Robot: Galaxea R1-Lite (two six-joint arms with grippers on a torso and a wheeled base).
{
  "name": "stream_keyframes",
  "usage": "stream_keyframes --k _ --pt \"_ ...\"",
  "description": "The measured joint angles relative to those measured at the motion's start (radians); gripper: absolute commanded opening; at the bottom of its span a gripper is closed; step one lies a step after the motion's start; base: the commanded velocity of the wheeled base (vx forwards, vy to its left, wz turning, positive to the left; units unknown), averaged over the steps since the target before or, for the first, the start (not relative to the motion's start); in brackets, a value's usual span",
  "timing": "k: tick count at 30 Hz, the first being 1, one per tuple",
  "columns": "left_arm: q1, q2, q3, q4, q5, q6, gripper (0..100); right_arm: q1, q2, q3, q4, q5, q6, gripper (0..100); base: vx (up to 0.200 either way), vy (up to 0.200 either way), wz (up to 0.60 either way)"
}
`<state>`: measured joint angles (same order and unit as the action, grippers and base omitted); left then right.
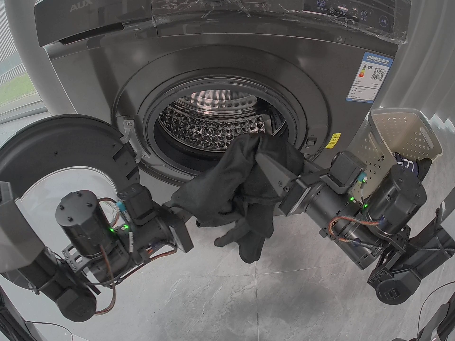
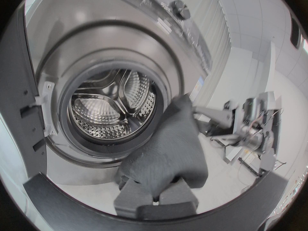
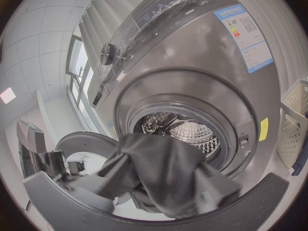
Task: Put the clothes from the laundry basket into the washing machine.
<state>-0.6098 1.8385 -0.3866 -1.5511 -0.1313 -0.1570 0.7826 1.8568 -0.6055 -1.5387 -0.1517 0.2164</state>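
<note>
A dark grey garment [image 1: 237,185] hangs in front of the washing machine's open drum [image 1: 213,119], its upper edge above the lower rim of the opening. My left gripper [image 1: 181,212] is shut on the garment's lower left corner; in the left wrist view the cloth [image 2: 166,154] lies over the closed fingers [image 2: 175,196]. My right gripper [image 1: 263,163] is at the garment's top right. In the right wrist view its fingers [image 3: 215,186] stand wide apart with the cloth [image 3: 160,167] draped across them. The beige laundry basket [image 1: 403,129] stands to the right of the machine.
The machine's round door [image 1: 61,152] is swung open on the left, just behind my left arm. A dark blue item [image 1: 408,163] lies in the basket. Grey tiled floor [image 1: 237,299] lies below the garment.
</note>
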Motion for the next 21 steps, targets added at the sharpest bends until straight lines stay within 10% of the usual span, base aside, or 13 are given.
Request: stream_keyframes --k 21 --pt "-0.004 -0.144 0.042 0.001 -0.047 -0.044 0 0.007 0.125 0.254 0.003 0.012 -0.001 100 0.000 0.000 0.00"
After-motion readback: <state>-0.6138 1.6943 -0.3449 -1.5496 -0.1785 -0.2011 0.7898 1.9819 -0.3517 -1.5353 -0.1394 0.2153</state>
